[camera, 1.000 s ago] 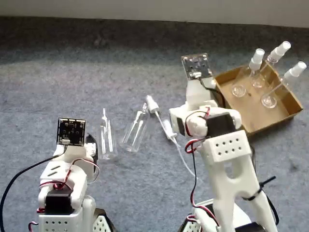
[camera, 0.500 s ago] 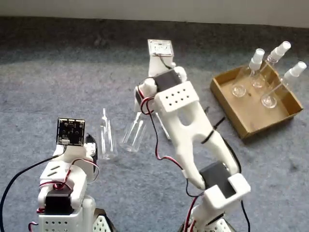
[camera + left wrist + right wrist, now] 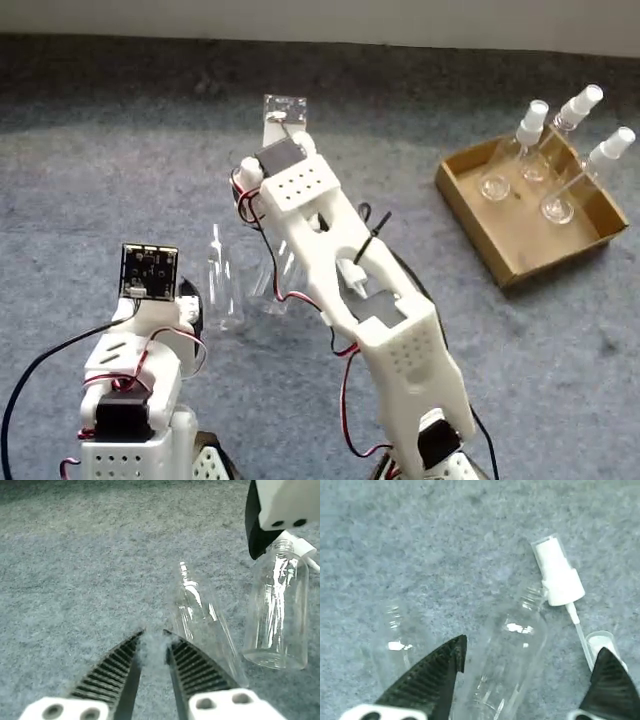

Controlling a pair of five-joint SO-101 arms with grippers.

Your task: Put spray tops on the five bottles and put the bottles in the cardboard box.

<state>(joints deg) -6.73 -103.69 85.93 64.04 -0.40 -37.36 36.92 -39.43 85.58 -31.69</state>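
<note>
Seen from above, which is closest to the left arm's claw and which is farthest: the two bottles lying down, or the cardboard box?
1. The empty bottle, lying just to the right of the left gripper.
2. The second bottle, further right, partly under the right arm.
3. The cardboard box, far off to the right.

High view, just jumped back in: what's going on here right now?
Three clear plastic bottles with white spray tops stand in the brown cardboard box. Two uncapped clear bottles lie on the grey carpet. The right tool hovers open over one, a loose white spray top beside its neck. The left tool hangs slightly open by the other.
</note>
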